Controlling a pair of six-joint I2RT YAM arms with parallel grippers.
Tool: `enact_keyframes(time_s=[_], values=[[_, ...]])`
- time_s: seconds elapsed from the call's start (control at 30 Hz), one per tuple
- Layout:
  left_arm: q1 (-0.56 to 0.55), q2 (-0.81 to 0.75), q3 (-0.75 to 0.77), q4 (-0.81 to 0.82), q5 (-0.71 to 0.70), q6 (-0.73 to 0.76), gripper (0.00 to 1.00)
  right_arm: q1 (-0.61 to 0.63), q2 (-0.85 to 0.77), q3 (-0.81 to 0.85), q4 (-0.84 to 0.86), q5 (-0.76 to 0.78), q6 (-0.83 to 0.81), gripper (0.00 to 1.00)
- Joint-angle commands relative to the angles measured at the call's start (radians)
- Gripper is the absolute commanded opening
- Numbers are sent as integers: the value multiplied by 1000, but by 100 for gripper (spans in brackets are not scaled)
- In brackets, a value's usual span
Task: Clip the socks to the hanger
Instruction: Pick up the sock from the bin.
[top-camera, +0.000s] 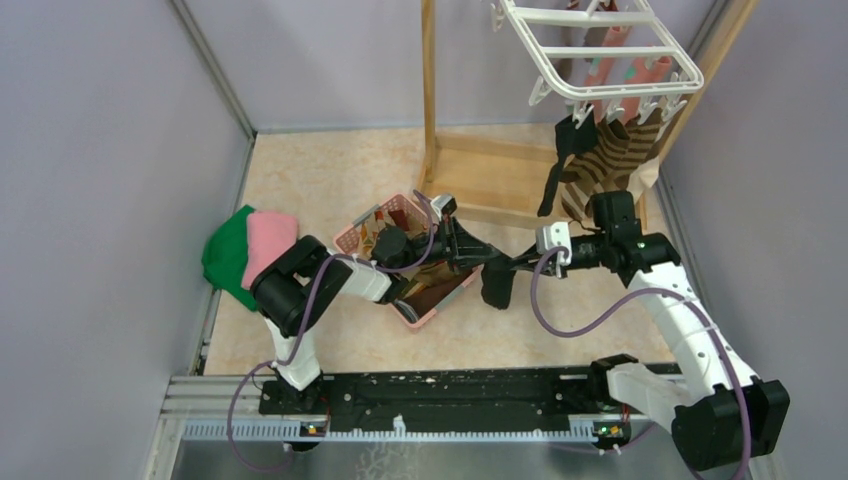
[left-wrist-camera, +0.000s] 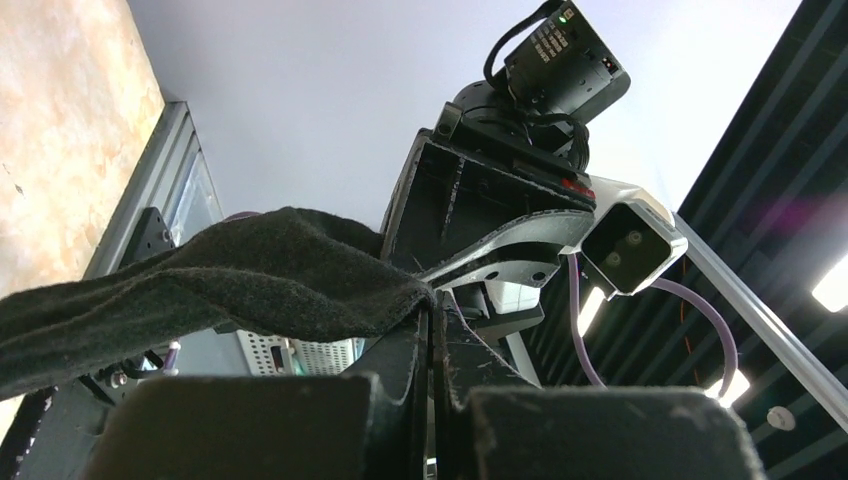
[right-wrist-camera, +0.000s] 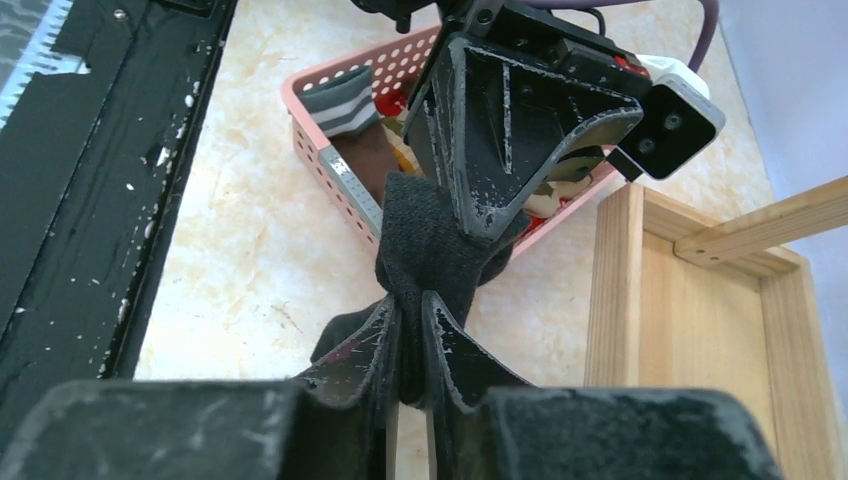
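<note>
**Two-handed hold on a sock, between basket and hanger**

The black sock (right-wrist-camera: 425, 235) is stretched between both arms just right of the pink basket (top-camera: 372, 228), above the floor, with its loose end drooping below the meeting point. The left gripper (left-wrist-camera: 432, 320) is clamped on one edge of the fabric. The right gripper (right-wrist-camera: 408, 330) faces it tip to tip, and its fingers are pinched onto a bunched fold of the same sock. This double hold probably serves to spread a limp, floppy knit so that one clean edge can be offered to a clip.

The sock is matte, fuzzy and thick, and it creases where it is squeezed. The hanger (top-camera: 600, 50) is a rigid white plastic grid hung from the wooden stand (top-camera: 430, 100), well apart from the grippers at upper right. Under it, small white clips (top-camera: 590, 108) hold a striped sock (top-camera: 612, 160) and another dark one.
</note>
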Motion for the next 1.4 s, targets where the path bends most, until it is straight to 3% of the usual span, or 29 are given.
enact_keyframes(time_s=[0.0,0.1,0.27,0.37,0.5,0.6,0.7,0.8,1.13,1.27,1.37], values=[[-3,0,11,298,-26,-24,0,4,-29,26,75,31,123,3],[-1,-5,-2,341,-34,11,7,1,-29,54,27,6,139,0],[23,-67,-53,354,-34,163,41,-9,-28,97,-94,-49,143,0],[55,-153,-103,345,-14,322,52,-17,-31,94,-107,-53,192,0],[79,-326,-174,178,56,717,65,-26,-28,89,-112,-72,244,0],[57,-506,-190,-178,94,1152,75,-28,-14,81,-107,-84,261,0],[-27,-678,-192,-531,17,1669,85,-27,1,70,-100,-94,269,0],[-92,-736,-235,-604,-46,1967,98,-27,12,77,-136,-98,226,0],[-104,-577,-174,-484,86,2026,99,-27,25,86,-215,-103,111,0],[-120,-529,-142,-496,57,2014,82,-28,31,96,-235,-99,87,0],[-139,-487,-124,-475,46,1991,76,-27,35,101,-251,-99,75,0]])
